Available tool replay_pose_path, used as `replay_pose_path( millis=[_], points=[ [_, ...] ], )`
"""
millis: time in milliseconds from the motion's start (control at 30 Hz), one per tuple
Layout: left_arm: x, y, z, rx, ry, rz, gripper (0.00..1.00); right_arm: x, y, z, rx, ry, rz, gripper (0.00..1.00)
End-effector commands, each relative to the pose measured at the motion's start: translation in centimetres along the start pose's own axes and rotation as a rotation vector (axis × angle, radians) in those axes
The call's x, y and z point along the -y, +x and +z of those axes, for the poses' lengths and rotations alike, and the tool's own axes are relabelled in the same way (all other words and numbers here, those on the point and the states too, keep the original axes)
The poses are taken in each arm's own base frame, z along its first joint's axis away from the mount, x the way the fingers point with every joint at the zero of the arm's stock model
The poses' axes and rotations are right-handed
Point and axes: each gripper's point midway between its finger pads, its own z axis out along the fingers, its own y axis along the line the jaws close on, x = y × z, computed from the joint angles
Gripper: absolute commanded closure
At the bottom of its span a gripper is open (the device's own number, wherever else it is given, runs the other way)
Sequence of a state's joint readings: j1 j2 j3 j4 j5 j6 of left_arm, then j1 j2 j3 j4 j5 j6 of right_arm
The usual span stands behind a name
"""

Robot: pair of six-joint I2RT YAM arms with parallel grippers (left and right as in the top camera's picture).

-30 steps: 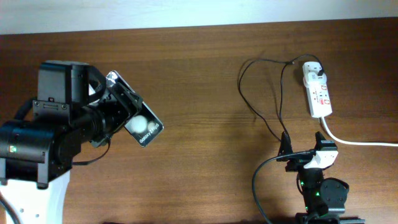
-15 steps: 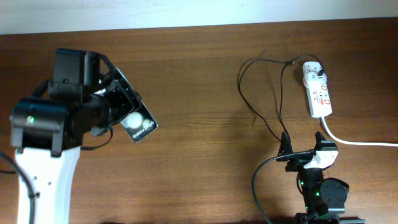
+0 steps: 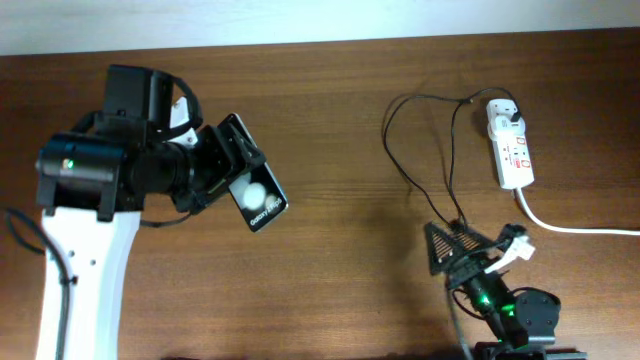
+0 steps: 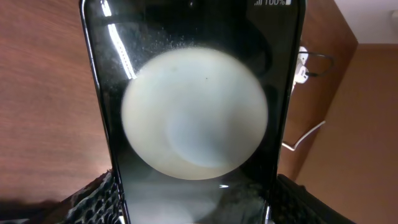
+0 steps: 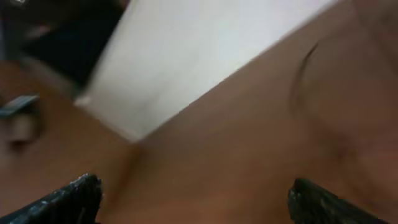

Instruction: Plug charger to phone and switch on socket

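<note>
Above the table's (image 3: 340,120) left side, the left fingers (image 4: 93,198) clamp the phone (image 3: 258,196) by its edges; it looks glossy and slippery. The right fingers (image 5: 74,196) gape wide, empty. The limp charger (image 3: 449,160) is best taken near its tip.

Overhead was bright, even, sharp; soft shadows fell beside my arms on the bench (image 3: 340,200). Left wrist: big round pale image on the phone (image 4: 196,118) screen, dust specks showing. Right wrist was heavily motion-blurred, nothing crisp.

Glossy phone (image 4: 196,124), seemingly wooden table (image 3: 330,120)
</note>
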State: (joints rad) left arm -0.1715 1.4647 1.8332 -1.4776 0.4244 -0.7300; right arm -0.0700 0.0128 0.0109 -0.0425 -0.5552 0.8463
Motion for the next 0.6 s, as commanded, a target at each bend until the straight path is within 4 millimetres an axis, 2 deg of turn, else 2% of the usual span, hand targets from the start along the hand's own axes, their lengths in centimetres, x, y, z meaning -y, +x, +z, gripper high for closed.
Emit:
replay_pose_path(
  millis=[0,33,100,133,400,567],
  points=[
    [0.6,-0.1,0.5,-0.029,0.029,-0.035,0.55,-2.9,2.6,-0.4,-0.175,-0.145,0.268,0.02],
    [0.7,-0.3,0.7,-0.029,0.03,-0.037,0.55,-4.0,2.3,-0.6,-0.178,-0.193,0.242,0.01],
    [0.8,-0.7,1.0,-0.027,0.032,-0.036,0.55,-7.5,1.4,-1.5,-0.17,-0.348,0.118,0.02],
    [0.9,-0.9,1.2,-0.025,0.034,-0.035,0.56,-8.3,1.1,-1.7,-0.167,-0.376,0.118,0.02],
    [1.3,-1.8,1.8,-0.011,0.046,-0.027,0.56,-11.2,-0.6,-2.2,-0.223,-0.364,0.2,0.02],
    [1.6,-2.1,1.8,-0.001,0.056,-0.027,0.56,-13.8,-2.7,-0.5,-0.341,-0.356,0.203,0.02]
  ],
)
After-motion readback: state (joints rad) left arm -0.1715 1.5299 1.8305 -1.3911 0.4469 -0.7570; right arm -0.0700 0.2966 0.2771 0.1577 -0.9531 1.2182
